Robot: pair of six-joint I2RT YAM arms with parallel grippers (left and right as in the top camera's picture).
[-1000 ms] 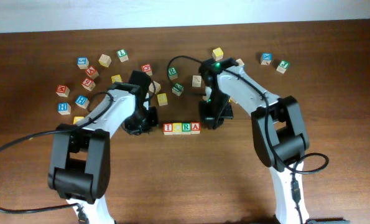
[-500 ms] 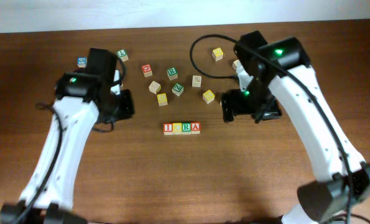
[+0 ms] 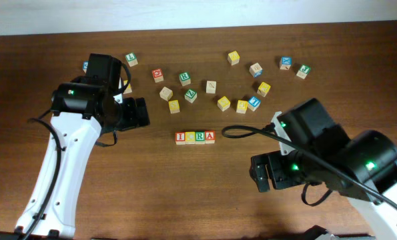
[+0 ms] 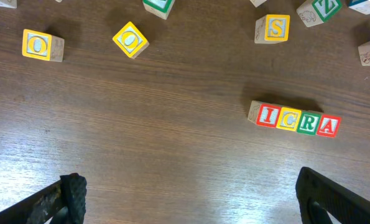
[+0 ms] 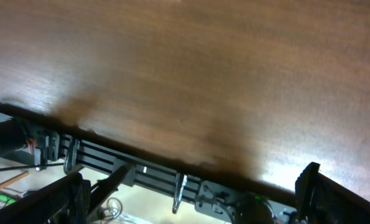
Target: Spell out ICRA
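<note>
Left gripper (image 4: 193, 200): spread wide and holding nothing, with fingertips (image 4: 73, 194) in the two lower corners of the left wrist view. It hangs over bare table (image 4: 172, 143) and touches no block.

ICRA row (image 4: 293, 119) lies ahead of the left gripper, offset toward its right-hand finger and clear of both tips. The order is I block (image 4: 268, 116), C block (image 4: 288, 118), R block (image 4: 307, 122), A block (image 4: 328, 126). All four touch side to side in one line that slants slightly across the wrist view, and the letters read upright to that camera. The I and A are in red, the C face is yellow and the R face is green.

Farther ahead of the left gripper, past the row, is the S block (image 4: 273, 28) with a yellow face. The Z block (image 4: 318, 7) sits just beside it at the frame's top edge. Ahead toward the left-hand finger is the rotated O block (image 4: 130, 39), turned diagonally. The second O block (image 4: 38, 45) is farther out on that side and sits square-on. All of these are loose and apart from the row.

Right gripper (image 5: 194, 194): also spread wide and empty, with fingers (image 5: 69, 193) at the lower corners of its wrist view. Ahead of it are plain wood and the table's edge. Below that edge are dark rails (image 5: 141, 169) and some wiring (image 5: 28, 144).

In the overhead view the row sits between the two grippers, about equally far from both. The right gripper is on the side of the row opposite the loose blocks (image 3: 223, 103).
</note>
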